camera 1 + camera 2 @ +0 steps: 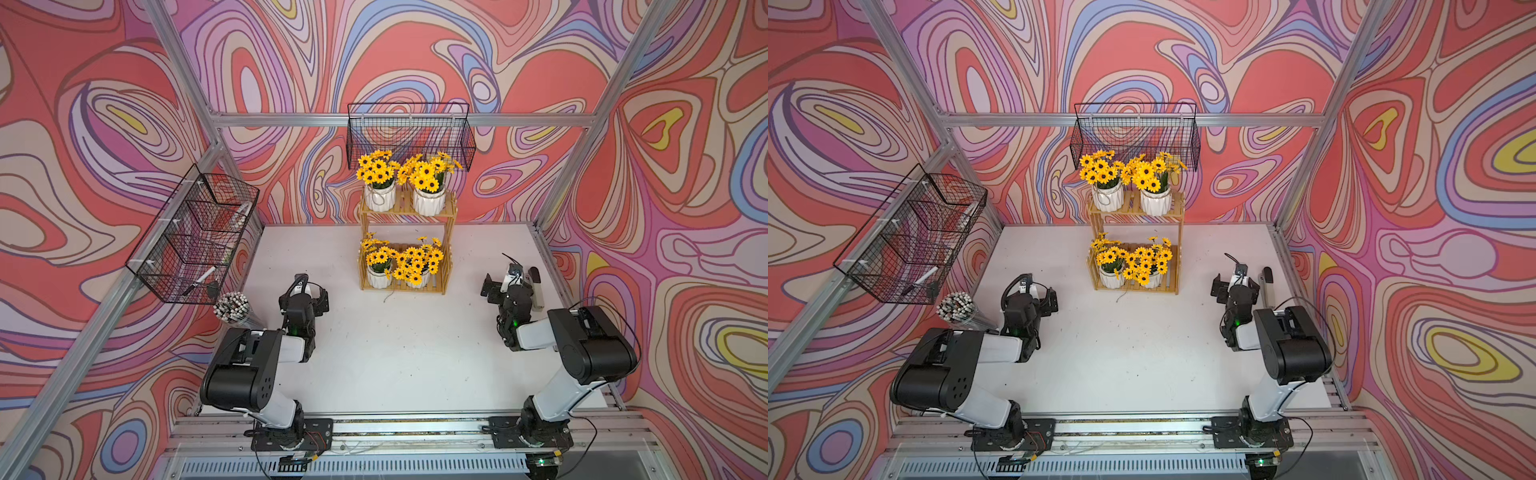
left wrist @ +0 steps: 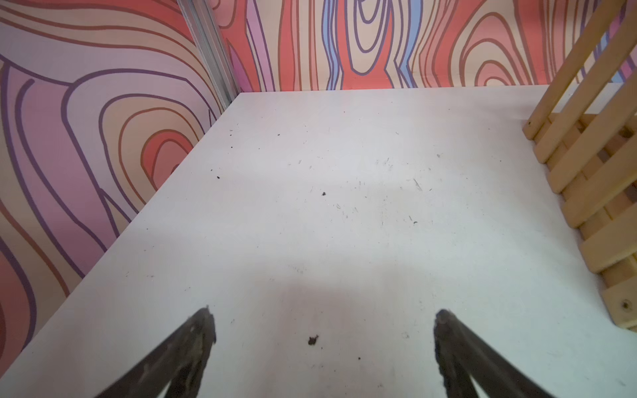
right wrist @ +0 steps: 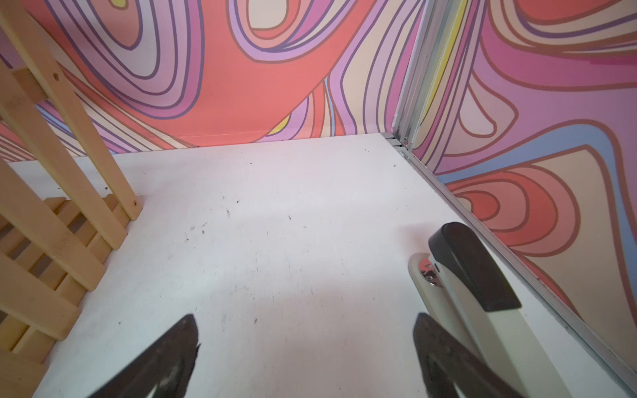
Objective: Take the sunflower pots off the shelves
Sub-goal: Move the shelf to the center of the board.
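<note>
The wooden shelves (image 1: 407, 214) stand at the back middle of the white table. Two sunflower pots (image 1: 380, 197) (image 1: 429, 202) sit side by side on the upper tier. Two more (image 1: 379, 277) (image 1: 417, 279) sit on the lower tier, their flowers touching. My left gripper (image 1: 309, 291) hovers low over the table left of the shelves, open and empty (image 2: 324, 313). Its wrist view shows mostly bare table, with the shelves' slatted side (image 2: 593, 165) at the right edge. Right of the shelves (image 3: 51, 206), my right gripper (image 1: 509, 282) is also open and empty (image 3: 305, 318). No pot shows in either wrist view.
A black-and-cream stapler (image 3: 472, 275) lies beside my right gripper, along the right table edge. A black wire basket (image 1: 409, 137) hangs on the back wall just above the upper flowers. Another basket (image 1: 195, 241) hangs on the left wall, with a bundle of pens (image 1: 230, 307) below it.
</note>
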You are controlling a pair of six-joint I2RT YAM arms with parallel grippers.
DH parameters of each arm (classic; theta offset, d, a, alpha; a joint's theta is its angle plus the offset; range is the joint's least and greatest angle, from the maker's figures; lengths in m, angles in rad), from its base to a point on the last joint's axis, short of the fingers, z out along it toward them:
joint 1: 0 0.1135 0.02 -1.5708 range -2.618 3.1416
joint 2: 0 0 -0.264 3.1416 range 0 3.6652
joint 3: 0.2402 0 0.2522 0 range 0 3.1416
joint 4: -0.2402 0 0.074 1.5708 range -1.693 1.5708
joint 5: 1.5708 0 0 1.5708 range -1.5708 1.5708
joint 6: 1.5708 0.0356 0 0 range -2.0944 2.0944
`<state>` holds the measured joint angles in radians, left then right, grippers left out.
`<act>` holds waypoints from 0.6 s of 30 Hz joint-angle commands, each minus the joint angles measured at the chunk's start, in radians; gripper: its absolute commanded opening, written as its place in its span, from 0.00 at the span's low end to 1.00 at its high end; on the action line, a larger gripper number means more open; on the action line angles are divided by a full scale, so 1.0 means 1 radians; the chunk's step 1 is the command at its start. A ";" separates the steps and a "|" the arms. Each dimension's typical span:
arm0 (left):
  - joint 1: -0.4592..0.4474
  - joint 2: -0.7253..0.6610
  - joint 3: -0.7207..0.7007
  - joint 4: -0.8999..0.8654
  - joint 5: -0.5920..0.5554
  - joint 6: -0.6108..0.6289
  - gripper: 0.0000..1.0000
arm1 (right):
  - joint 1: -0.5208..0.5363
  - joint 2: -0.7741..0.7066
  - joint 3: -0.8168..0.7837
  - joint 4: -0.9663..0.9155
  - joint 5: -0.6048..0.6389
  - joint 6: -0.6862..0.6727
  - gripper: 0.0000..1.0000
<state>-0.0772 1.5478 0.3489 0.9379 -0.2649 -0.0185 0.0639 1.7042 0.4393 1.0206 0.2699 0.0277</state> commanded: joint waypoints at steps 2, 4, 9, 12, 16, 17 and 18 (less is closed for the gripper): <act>0.002 0.003 0.010 0.004 0.003 0.005 1.00 | -0.004 0.009 0.008 -0.010 0.009 0.008 0.98; 0.002 0.003 0.010 0.002 0.003 0.005 1.00 | -0.004 0.009 0.007 -0.010 0.008 0.008 0.98; 0.004 0.003 0.009 0.004 0.003 0.005 1.00 | -0.005 0.011 0.010 -0.012 0.007 0.010 0.98; 0.003 0.004 0.009 0.005 0.004 0.006 1.00 | -0.010 0.009 0.012 -0.019 -0.001 0.013 0.98; 0.004 0.003 0.010 0.004 0.003 0.006 1.00 | -0.010 0.009 0.012 -0.019 -0.003 0.012 0.98; 0.004 0.003 0.010 0.003 0.003 0.006 1.00 | -0.010 0.009 0.012 -0.019 -0.002 0.012 0.98; 0.002 0.003 0.010 0.004 0.003 0.006 1.00 | -0.010 0.009 0.012 -0.019 -0.003 0.012 0.98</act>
<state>-0.0772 1.5478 0.3489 0.9379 -0.2649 -0.0185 0.0582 1.7042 0.4393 1.0157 0.2687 0.0284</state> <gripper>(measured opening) 0.997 0.984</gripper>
